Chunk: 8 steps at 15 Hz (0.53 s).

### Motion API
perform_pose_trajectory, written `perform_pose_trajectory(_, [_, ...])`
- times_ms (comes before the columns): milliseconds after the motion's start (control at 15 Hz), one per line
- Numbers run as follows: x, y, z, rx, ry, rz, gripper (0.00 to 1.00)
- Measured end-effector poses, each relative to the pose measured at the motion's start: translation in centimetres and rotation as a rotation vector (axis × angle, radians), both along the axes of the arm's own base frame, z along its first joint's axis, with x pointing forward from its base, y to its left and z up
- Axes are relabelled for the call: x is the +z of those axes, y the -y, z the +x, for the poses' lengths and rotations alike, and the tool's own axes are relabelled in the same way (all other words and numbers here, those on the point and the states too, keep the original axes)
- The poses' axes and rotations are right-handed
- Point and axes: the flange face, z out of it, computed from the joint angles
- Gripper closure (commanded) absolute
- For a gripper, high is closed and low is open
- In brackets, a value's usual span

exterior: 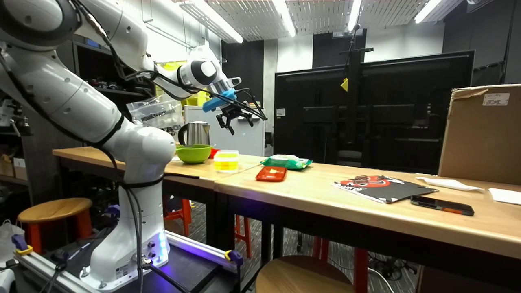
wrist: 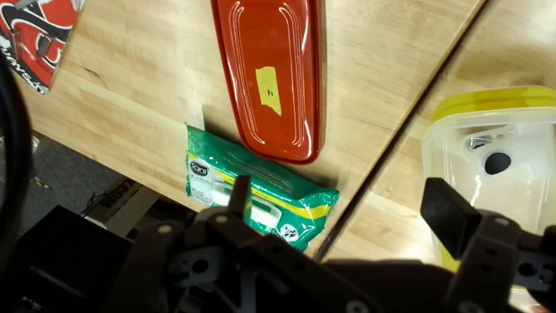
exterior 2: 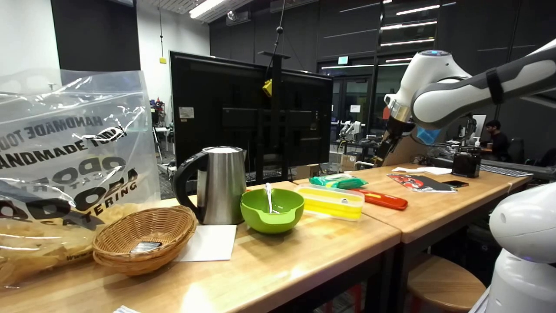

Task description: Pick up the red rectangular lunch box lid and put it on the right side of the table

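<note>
Red lunch box lid (wrist: 290,80) is lying on worktop (exterior: 309,189); only wrist view is showing mark (wrist: 270,92) on its tape (wrist: 266,80). Hand (wrist: 343,206) is hovering, jaws apart.

Red lid (exterior: 268,176) on the table (exterior: 313,185)

It lies flat, the green packet (exterior: 288,163) at its far side, the yellow box (exterior: 226,162) to the left. Higher, also left, hangs the gripper (exterior: 241,128), its jaws seemingly apart though small in view.
</note>
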Motion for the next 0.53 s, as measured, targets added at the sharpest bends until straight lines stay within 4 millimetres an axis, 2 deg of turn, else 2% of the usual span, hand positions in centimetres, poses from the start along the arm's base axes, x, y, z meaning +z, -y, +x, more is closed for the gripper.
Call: perform_pose_trajectory(533, [-0.45,0.14,0.16,-0.004,-0.013,0.002,0.0])
